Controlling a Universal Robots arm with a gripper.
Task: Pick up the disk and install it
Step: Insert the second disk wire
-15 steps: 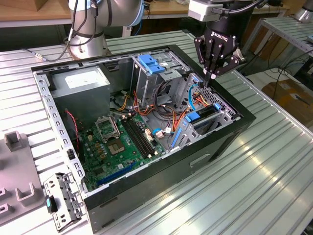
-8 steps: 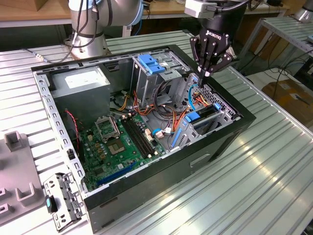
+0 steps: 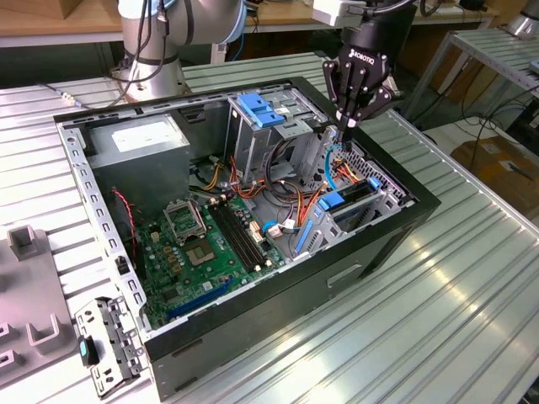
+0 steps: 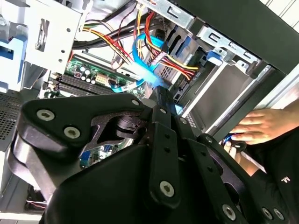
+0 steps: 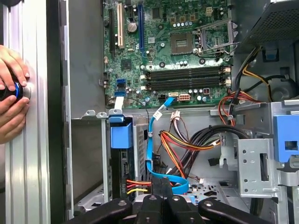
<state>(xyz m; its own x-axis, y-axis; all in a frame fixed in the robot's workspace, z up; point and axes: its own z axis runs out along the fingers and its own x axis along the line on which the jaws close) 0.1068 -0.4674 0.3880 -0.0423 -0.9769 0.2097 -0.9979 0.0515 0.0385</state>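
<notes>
The disk (image 3: 344, 203) is a dark drive in a bright blue carrier, standing on edge in the bay at the case's front corner, on the exterior view's right. In the first wrist view the disk (image 5: 120, 136) shows its blue end in the metal slot. My gripper (image 3: 347, 126) hangs over the case just behind that bay, fingers pointing down and shut with nothing between them. In the first wrist view the gripper (image 5: 159, 186) sits beside a thin blue ribbon cable (image 5: 150, 144), a short way from the disk. The second wrist view shows the gripper (image 4: 161, 95) from behind.
The open black case (image 3: 396, 244) lies on a ribbed metal table (image 3: 472, 303). Inside it are a green motherboard (image 3: 210, 244), a power supply (image 3: 139, 143), a metal drive cage with a blue latch (image 3: 257, 109) and bundled wires (image 5: 187, 140). A person's hand (image 5: 10, 88) rests on the table beside the case.
</notes>
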